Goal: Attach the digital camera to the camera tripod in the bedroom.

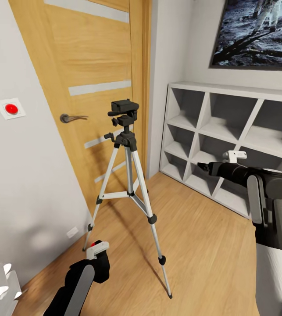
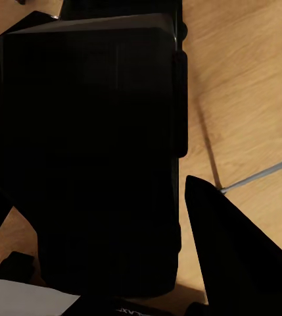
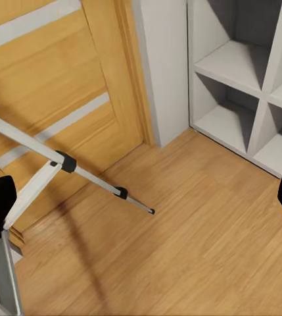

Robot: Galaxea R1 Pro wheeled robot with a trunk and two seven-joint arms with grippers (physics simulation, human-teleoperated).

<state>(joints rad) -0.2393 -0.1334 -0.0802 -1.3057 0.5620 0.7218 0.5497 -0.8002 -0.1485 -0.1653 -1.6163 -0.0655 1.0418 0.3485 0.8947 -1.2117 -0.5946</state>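
The camera tripod [image 1: 130,175] stands on the light wood floor in front of the wooden door, silver legs spread, with its black head [image 1: 124,107] bare on top. My left arm [image 1: 81,276] is low, near the tripod's closest foot. In the left wrist view, the digital camera [image 2: 88,145] shows as a big black body with my left gripper [image 2: 94,197] shut on it; one finger [image 2: 233,263] lies along its side. A tripod leg [image 2: 252,178] crosses the floor beyond. My right gripper [image 1: 202,166] hovers open to the right of the tripod at mid-leg height, with a tripod leg [image 3: 88,174] ahead.
The wooden door [image 1: 92,57] with its handle [image 1: 73,117] is right behind the tripod. A white cube shelf [image 1: 211,131] lines the right wall under a framed moon photo [image 1: 259,30]. A red button plate [image 1: 11,109] is on the left wall.
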